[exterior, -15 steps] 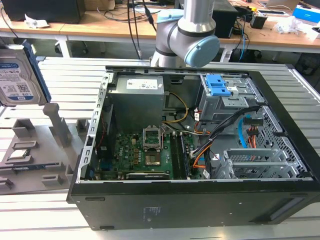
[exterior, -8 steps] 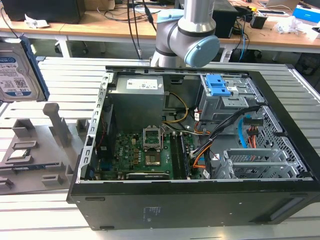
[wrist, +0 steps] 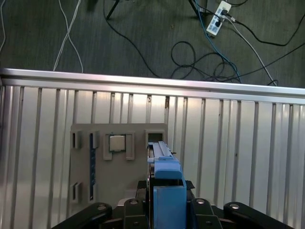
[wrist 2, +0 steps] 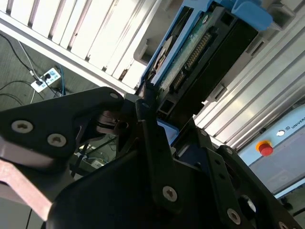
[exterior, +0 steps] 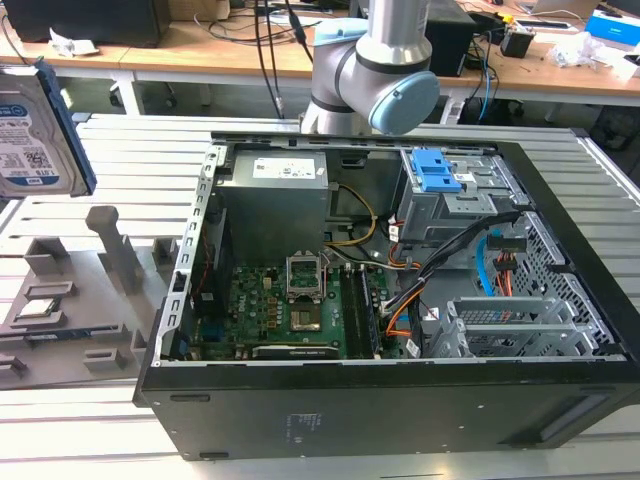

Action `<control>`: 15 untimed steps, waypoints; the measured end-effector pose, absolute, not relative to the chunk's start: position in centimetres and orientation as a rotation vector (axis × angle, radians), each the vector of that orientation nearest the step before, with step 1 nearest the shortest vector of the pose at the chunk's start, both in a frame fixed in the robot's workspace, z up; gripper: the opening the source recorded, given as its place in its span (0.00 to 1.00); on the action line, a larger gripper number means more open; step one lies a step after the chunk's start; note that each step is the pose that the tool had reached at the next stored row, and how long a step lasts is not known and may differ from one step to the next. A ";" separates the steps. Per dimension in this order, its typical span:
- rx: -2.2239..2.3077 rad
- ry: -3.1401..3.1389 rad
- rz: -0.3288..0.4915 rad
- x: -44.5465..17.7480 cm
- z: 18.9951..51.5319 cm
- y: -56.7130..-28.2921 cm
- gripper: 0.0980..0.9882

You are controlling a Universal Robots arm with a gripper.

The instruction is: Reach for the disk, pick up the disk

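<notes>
One flat rectangular silver hard drive with a white-and-blue label and blue plastic rails, the disk [exterior: 35,135], hangs in the air at the upper left of the exterior view. It is tilted up on edge and clear of the ribbed metal bench [exterior: 130,160]. Below it a grey plastic fixture plate [exterior: 90,320] with raised blocks and pockets lies flat on the bench.

To the exterior view's right of the plate stands a black computer case [exterior: 400,420], lying on its side with the panel off. Inside it, from left to right, are a large grey power-supply box with a white sticker [exterior: 275,195], a green motherboard [exterior: 285,310] nearer the lower edge, and a small blue plastic drive-bay latch [exterior: 438,170] toward the upper right. Behind the case, at top centre, rises the grey and light-blue robot arm [exterior: 375,70].

In the first wrist view the disk [wrist: 164,160] is seen edge-on between the black linkages of the claw [wrist: 167,207]. Under it lies the fixture plate [wrist: 119,171], with a square silver processor chip [wrist: 116,142] in one pocket.

In the second wrist view a black finger [wrist 2: 150,124] lies against the disk [wrist 2: 190,52] near its connector row. The claw appears clamped on the disk, though the far finger is hidden behind the drive.
</notes>
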State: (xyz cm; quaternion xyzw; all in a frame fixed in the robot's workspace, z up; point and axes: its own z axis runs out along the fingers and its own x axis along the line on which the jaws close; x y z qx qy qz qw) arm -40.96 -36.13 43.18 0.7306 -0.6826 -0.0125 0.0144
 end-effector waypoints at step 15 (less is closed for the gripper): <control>2.274 -2.125 -0.039 -40.9 46.5 -36.1 0.30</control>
